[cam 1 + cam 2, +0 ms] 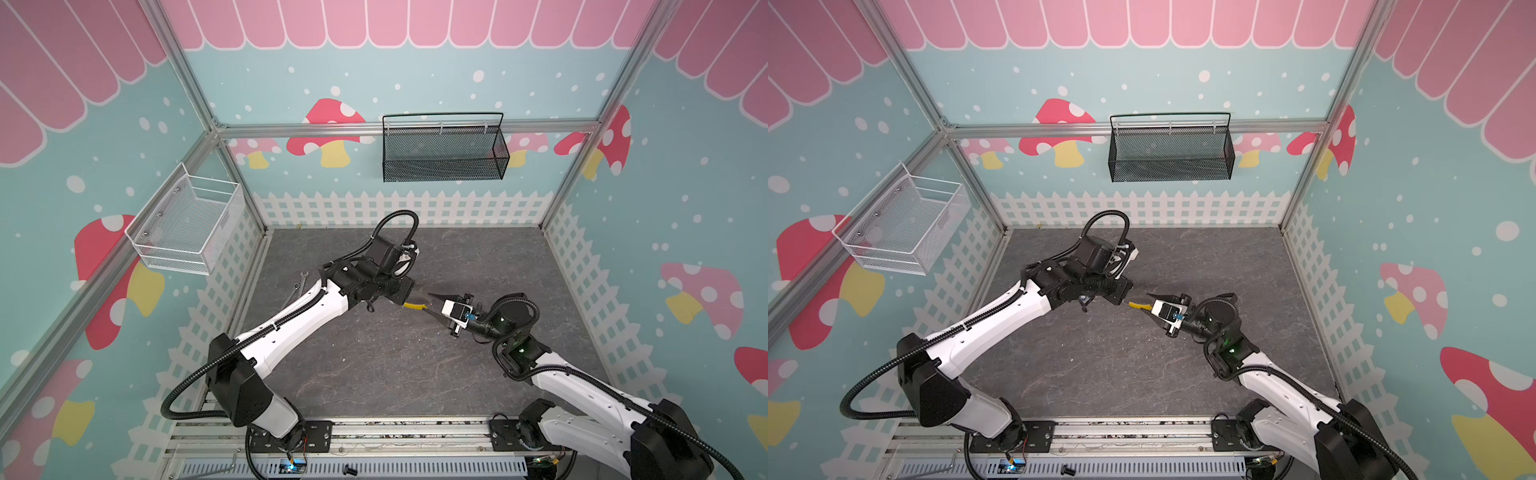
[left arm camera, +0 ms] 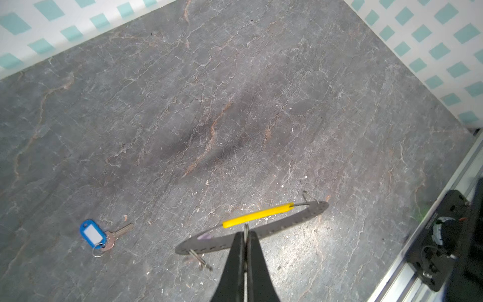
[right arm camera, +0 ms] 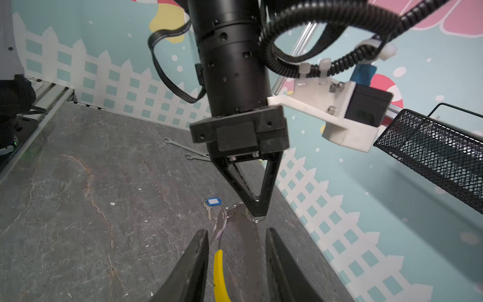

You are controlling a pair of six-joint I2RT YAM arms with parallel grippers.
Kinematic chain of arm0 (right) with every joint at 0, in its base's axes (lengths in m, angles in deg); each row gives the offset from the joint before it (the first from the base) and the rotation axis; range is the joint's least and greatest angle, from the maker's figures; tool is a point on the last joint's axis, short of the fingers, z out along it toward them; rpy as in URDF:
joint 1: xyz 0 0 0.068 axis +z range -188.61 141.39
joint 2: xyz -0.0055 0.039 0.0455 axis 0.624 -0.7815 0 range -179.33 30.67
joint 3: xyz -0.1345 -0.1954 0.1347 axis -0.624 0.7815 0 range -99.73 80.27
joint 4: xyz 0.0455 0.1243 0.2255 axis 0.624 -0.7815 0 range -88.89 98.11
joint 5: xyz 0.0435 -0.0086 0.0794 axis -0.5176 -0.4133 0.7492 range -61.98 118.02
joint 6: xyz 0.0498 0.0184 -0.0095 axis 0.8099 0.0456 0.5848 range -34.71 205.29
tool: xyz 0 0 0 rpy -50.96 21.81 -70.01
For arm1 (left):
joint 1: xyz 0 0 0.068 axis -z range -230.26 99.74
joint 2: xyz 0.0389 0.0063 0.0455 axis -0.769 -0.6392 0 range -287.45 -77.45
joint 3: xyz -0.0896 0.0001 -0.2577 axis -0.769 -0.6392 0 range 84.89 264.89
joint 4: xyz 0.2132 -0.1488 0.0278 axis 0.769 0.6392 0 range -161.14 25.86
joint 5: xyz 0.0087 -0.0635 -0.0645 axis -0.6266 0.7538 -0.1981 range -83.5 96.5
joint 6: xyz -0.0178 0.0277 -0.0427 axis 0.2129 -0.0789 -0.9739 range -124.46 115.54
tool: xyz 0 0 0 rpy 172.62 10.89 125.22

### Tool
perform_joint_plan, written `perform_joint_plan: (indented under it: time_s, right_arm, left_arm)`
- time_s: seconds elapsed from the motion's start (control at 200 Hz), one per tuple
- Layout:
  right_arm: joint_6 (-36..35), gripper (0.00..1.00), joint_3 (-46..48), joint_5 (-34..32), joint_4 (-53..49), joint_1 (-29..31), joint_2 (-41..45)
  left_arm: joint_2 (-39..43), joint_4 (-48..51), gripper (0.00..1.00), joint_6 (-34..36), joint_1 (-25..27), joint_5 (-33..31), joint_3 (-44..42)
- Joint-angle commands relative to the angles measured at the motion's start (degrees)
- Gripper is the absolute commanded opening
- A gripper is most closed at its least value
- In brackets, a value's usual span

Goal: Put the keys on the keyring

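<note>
**Meeting at mid-bench over the keyring**

At mid-bench, raised off the surface: the keyring [image 1: 413, 306], with the left tool [image 2: 245, 235] on its left and the right tool [image 3: 237, 231] on its right. Pinched at the rim by the left tool; flanked by the right tool's fingers [image 3: 193, 261], one on either side. Hanging on the keyring: a hung key [image 2: 200, 260]. Flat on the bench [image 2: 235, 104], between keyring and wrenches [image 1: 303, 277], hidden under the left arm in the top left view, its tag peeking out in the top right view: the loose key [image 2: 104, 236]. Wrenches near the left wall. On that wall, a wire basket [image 1: 187, 224]; on the back rail, a mesh basket [image 1: 444, 149].
</note>
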Motion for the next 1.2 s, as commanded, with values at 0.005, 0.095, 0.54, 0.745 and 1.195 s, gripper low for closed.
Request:
perform_joint_plan:
  time_s: [0.005, 0.095, 0.54, 0.745, 1.195]
  right_arm:
    - [-1.9, 0.37, 3.3, -0.1, 4.1, 1.2, 0.5]
    - [-3.7, 0.36, 5.0, 1.1, 4.9, 1.5, 0.1]
    - [-13.5, 0.28, 8.0, -7.2, 8.1, 1.4, -0.7]
    - [-15.3, 0.26, 8.5, -7.1, 7.8, 1.4, -0.1]
    - [-18.0, 0.2, 5.3, -15.4, 4.1, 1.4, -4.9]
  left_arm:
    - [-1.3, 0.9, 0.0, -7.6, 0.2, 1.8, 2.5]
    - [-2.1, 0.8, 0.0, -10.4, 0.2, 4.6, 3.1]
    - [-3.6, -4.7, 0.0, -23.0, 0.2, 19.4, 0.5]
    - [-2.8, -7.9, 0.0, -26.9, -0.7, 23.4, -1.9]
    - [-1.5, -8.6, 0.0, -29.6, -2.6, 27.9, -4.7]
